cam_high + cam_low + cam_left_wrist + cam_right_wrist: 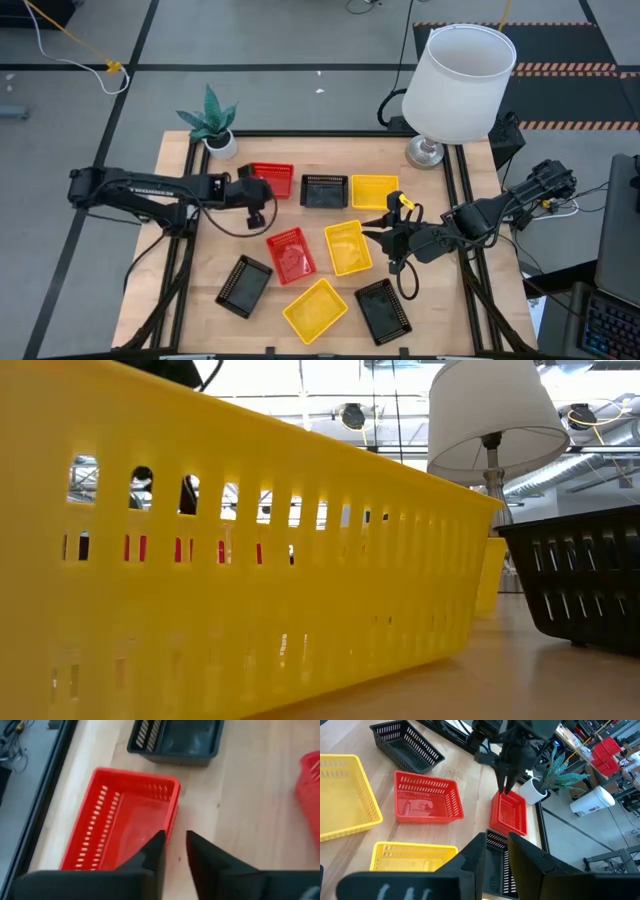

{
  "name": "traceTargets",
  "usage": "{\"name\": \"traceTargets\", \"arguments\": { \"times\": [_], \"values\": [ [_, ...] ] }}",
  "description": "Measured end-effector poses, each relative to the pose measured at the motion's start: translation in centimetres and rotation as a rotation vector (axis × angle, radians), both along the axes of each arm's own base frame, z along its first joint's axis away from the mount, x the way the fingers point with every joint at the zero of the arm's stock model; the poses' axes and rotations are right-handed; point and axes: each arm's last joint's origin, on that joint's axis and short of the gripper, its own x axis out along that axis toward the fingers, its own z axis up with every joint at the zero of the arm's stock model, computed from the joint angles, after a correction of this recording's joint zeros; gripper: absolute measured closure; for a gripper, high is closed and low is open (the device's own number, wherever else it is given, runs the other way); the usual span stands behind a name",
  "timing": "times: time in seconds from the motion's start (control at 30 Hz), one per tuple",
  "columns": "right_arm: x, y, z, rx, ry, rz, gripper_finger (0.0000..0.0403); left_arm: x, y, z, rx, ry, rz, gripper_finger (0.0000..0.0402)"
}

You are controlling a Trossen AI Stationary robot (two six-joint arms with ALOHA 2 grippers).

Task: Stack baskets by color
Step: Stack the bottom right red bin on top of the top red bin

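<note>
Several baskets lie on the wooden table (200, 300). At the far side, a red basket (272, 178), a black one (324, 190) and a yellow one (374, 190) sit in a row. Nearer lie a red (291, 254), two yellow (348, 247) (315, 309) and two black baskets (244, 285) (383, 310). My left gripper (175, 851) hangs over the far red basket (120, 825), slightly open, one finger over its inside and one outside its near long side wall. My right gripper (496, 855) is raised above the table's middle right, fingers apart with nothing between them. My left gripper's fingertips (506, 789) stand by the rim of the far red basket's near long side wall, coming down at a slant from the table's left. I cannot tell whether they touch the wall. The basket sits flat on the table.
A white lamp (460, 80) stands at the far right corner and a potted green plant (212, 122) at the far left. In the low view a yellow basket (250, 560) fills the front, with a black one (580, 580) to its right. Bare wood shows between the two rows.
</note>
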Motion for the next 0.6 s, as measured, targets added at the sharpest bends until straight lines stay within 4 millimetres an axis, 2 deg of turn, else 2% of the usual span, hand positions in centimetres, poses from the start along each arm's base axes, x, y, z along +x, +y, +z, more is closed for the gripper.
{"name": "traceTargets", "arguments": {
  "times": [0.17, 0.27, 0.4, 0.6],
  "values": [
    [0.0, 0.0, 0.0, 0.000, 0.000, 0.000, 0.0330, 1.0, 0.5, -2.2, 0.018, 0.087, -0.012, 0.0237],
    [0.0, 0.0, 0.0, 0.000, 0.000, 0.000, 0.0330, 1.5, 1.1, -3.2, 0.041, 0.138, 0.001, 0.0209],
    [0.0, 0.0, 0.0, -0.001, 0.000, 0.001, 0.0330, 2.0, 1.8, -4.0, 0.072, 0.169, 0.013, 0.0201],
    [0.0, 0.0, 0.0, -0.003, 0.004, 0.001, 0.0330, 2.1, 2.5, -4.5, 0.058, 0.177, 0.038, 0.0219]
  ]
}}
